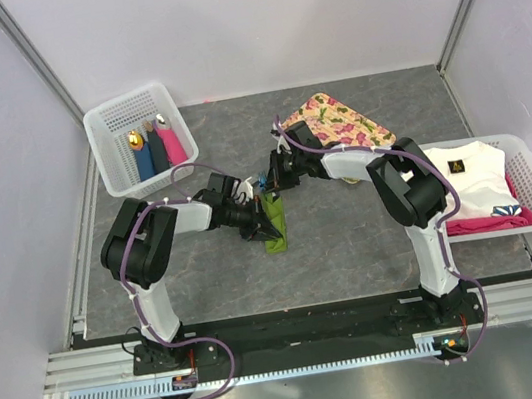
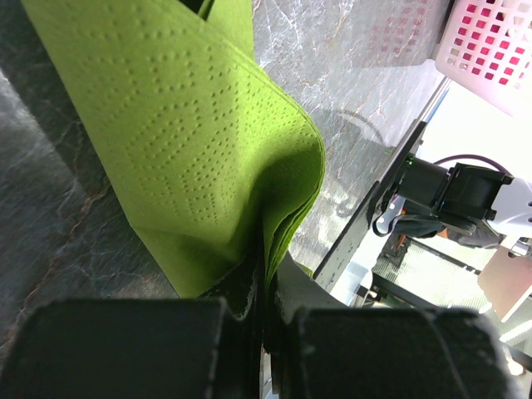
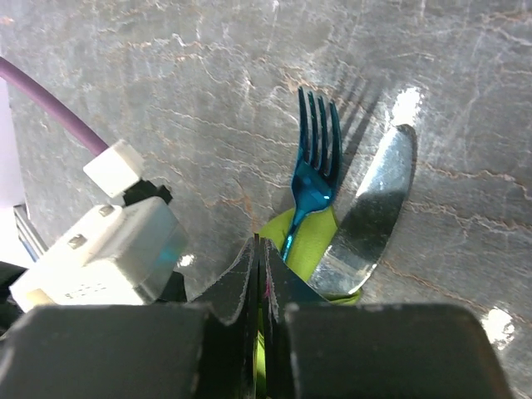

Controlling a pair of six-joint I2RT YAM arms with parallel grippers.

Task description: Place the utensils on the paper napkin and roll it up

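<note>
Green napkin (image 2: 191, 141) lies mid-table (image 1: 354, 246), folded around the blue fork (image 3: 314, 170) and silvery knife (image 3: 374, 208), whose heads stick out of one end. My left pincer (image 2: 264, 287) is clamped tight on its layered fold. My right pincer (image 3: 259, 249) is closed, empty, just over the green edge beside the fork's neck.

The paper napkin (image 1: 274, 226) is olive-green, dimple-embossed, folded into a narrow loose roll, lying left of the floral tray (image 1: 344, 118); a blue fork (image 3: 314, 166) and silvery knife (image 3: 378, 208) protrude side by side from its tray-ward end.
</note>
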